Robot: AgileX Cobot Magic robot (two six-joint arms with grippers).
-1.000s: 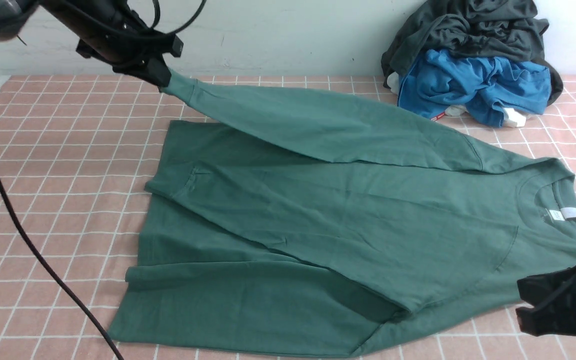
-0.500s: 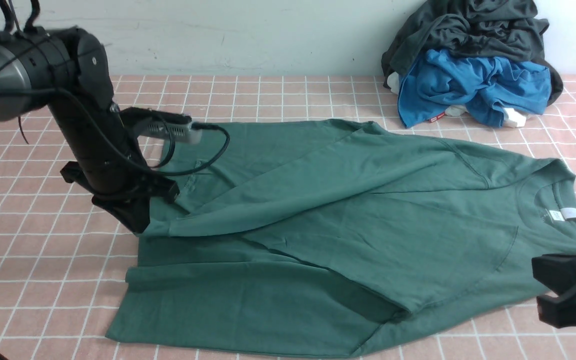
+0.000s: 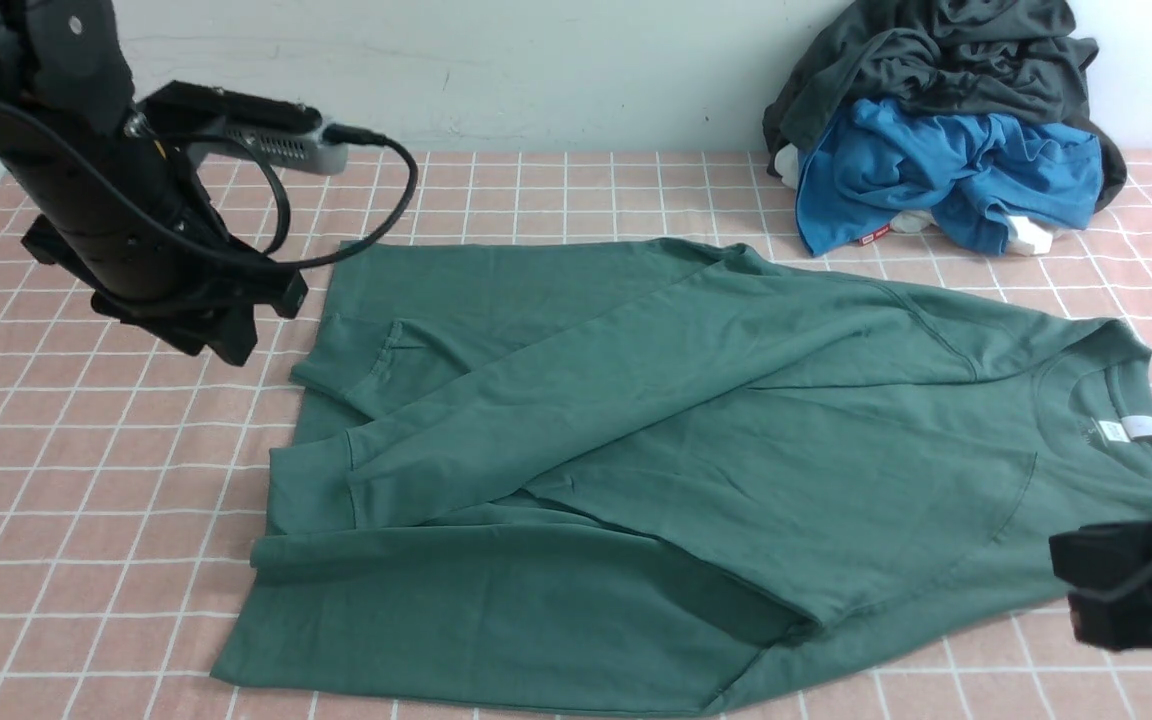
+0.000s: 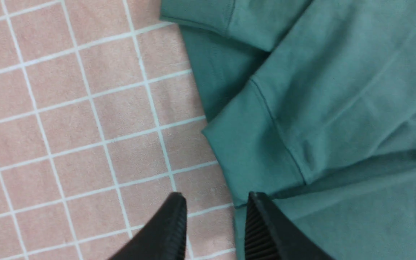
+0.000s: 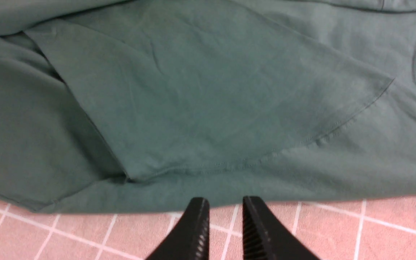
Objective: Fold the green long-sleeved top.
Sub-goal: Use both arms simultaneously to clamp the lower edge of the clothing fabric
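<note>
Now the green long-sleeved top (image 3: 636, 450) lies flat on the pink checked cloth (image 3: 86, 450), sleeves (image 3: 496, 420) crossed over it. The left gripper (image 4: 215, 196) and right gripper (image 5: 225, 200) hold nothing, jaws apart; they should take the near edge evenly, I think.

The surface (image 3: 556, 190) is covered in a salmon-pink cloth printed with a grid of thin white lines, running back to a pale, greenish-white wall (image 3: 556, 70) with faint scuffs. Light is soft and even, casting only weak shadows
</note>
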